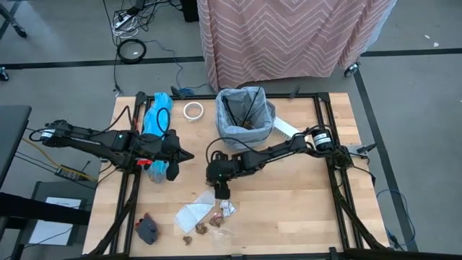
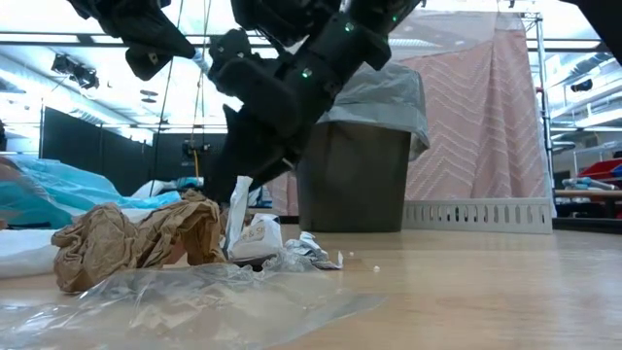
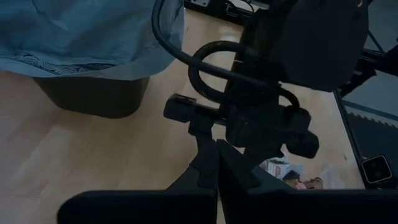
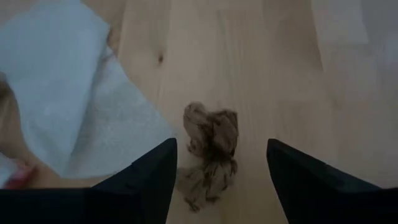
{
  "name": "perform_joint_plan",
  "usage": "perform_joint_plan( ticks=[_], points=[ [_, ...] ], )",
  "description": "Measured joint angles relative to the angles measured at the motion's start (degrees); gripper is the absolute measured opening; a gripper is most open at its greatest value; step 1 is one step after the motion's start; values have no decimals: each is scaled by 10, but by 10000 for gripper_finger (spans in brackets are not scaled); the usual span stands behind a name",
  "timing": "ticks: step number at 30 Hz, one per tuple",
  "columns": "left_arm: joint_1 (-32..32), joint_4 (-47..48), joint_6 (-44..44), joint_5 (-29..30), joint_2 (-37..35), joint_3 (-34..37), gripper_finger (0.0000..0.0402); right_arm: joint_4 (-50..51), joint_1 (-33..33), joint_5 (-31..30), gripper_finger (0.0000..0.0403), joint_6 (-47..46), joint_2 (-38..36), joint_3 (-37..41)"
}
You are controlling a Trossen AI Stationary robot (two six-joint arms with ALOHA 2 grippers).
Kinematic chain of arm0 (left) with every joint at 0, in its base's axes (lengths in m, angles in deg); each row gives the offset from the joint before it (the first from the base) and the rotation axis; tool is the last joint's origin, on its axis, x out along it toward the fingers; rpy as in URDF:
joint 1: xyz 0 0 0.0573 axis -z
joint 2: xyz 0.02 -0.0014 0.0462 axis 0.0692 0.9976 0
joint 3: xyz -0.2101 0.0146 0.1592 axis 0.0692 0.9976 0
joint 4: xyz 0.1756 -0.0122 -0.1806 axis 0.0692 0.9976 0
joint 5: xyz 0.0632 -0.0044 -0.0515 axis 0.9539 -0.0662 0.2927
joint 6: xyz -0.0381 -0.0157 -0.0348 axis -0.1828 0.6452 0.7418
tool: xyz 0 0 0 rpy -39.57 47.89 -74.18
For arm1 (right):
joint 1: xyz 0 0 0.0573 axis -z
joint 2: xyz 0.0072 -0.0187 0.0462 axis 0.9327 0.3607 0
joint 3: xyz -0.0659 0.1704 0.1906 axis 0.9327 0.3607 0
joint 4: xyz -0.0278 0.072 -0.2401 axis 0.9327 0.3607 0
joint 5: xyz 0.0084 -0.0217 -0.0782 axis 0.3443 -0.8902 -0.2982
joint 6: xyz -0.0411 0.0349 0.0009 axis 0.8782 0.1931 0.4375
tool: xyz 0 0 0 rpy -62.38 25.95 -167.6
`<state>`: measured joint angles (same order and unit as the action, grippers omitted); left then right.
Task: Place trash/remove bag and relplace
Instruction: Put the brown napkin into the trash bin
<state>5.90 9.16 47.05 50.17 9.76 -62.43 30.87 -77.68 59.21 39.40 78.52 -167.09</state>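
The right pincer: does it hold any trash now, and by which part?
Nothing is held. The right pincer stands open above a crumpled brown paper wad on the table, its fingers apart on either side of it.

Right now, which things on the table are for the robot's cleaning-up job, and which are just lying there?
For the job:
- brown paper wad
- white paper
- grey bag lining the bin
- blue bag
- right tool, open above the litter

Just lying about:
- white tape ring
- long white box
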Motion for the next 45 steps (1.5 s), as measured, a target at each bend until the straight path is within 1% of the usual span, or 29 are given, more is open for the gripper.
perform_joint_plan(
  ticks=[7,10,14,16,19,20,22,24,26,27,28,31,36,39,41,45],
  points=[
    [0,0,2,0,0,0,6,-52,3,-7,233,-4,0,29],
    [0,0,2,4,0,0,6,-54,3,-8,228,-8,0,34],
    [0,0,2,6,0,0,6,-50,3,-8,222,-35,14,37],
    [0,-1,2,9,0,0,6,-65,2,-8,219,-44,22,36],
    [0,-1,3,11,0,0,6,-55,-2,-12,207,-53,26,36],
    [0,-1,3,11,0,0,6,-48,-4,-20,198,-54,26,36],
    [0,0,3,11,0,0,6,-37,-6,-33,163,-54,26,36],
    [0,-1,3,11,0,0,6,-29,-7,-36,110,-56,23,36],
    [0,0,2,13,0,0,6,-12,-8,-35,48,-66,22,30],
    [0,0,2,13,0,0,6,3,-8,-34,26,-70,22,22],
    [0,0,2,13,0,0,6,12,-8,-33,17,-72,21,15],
    [0,0,2,22,0,0,6,28,-12,-37,15,-74,20,-9],
    [0,0,1,28,0,0,6,112,-17,-47,5,-30,17,-88],
    [0,0,1,28,0,0,6,208,-17,-72,3,12,17,-163],
    [0,0,1,28,0,0,6,276,-17,-101,3,37,16,-214],
    [0,0,2,29,0,0,6,426,-14,-159,2,55,16,-316]
  ],
)
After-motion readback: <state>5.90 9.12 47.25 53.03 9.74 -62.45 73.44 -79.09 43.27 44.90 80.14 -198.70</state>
